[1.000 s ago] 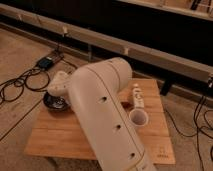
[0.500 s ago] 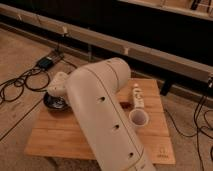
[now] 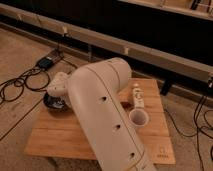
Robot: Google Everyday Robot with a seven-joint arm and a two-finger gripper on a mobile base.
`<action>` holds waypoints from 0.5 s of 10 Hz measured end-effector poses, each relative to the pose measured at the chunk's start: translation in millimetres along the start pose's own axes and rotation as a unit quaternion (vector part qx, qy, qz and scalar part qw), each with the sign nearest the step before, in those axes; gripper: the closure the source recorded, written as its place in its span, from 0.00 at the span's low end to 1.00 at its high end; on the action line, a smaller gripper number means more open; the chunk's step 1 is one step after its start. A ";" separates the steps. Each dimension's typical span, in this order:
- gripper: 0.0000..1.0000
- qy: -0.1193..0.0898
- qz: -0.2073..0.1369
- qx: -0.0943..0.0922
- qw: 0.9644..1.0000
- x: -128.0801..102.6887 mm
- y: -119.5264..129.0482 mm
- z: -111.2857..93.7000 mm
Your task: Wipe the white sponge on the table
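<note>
The table (image 3: 60, 136) is a low light-brown wooden one. My arm's thick white link (image 3: 102, 112) crosses its middle and hides much of the top. The wrist (image 3: 58, 88) reaches down at the table's left end, over a dark bowl (image 3: 52, 104). My gripper sits under that wrist, out of sight, and is shut. Whether it holds anything does not show. The white sponge is hidden.
A white cup (image 3: 138, 119) and a white bottle (image 3: 137, 95) lying on its side sit on the table's right half. Black cables (image 3: 20, 82) and a dark power box (image 3: 46, 62) lie on the floor to the left. More cables (image 3: 202, 117) run to the right, and a low wall rail (image 3: 165, 55) runs behind.
The gripper has closed. The arm, bowl, cup and bottle stand where they were.
</note>
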State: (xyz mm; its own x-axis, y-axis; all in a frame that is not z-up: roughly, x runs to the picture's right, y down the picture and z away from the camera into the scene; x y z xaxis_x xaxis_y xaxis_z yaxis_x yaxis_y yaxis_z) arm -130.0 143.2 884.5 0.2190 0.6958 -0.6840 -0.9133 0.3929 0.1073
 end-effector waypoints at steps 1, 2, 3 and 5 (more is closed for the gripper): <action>1.00 0.007 -0.001 -0.004 1.000 5.7 0.6 0.7; 1.00 0.017 0.000 -0.011 1.000 14.1 1.0 2.2; 1.00 0.027 0.001 -0.016 1.000 21.9 0.6 3.8; 1.00 0.052 0.007 -0.028 0.998 46.0 -2.1 6.7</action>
State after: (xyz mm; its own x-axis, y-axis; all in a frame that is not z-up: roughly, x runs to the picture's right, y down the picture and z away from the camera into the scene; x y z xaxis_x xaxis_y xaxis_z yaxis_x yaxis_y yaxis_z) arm -115.7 178.4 857.6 0.1722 0.6338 -0.7541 -0.9341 0.3481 0.0793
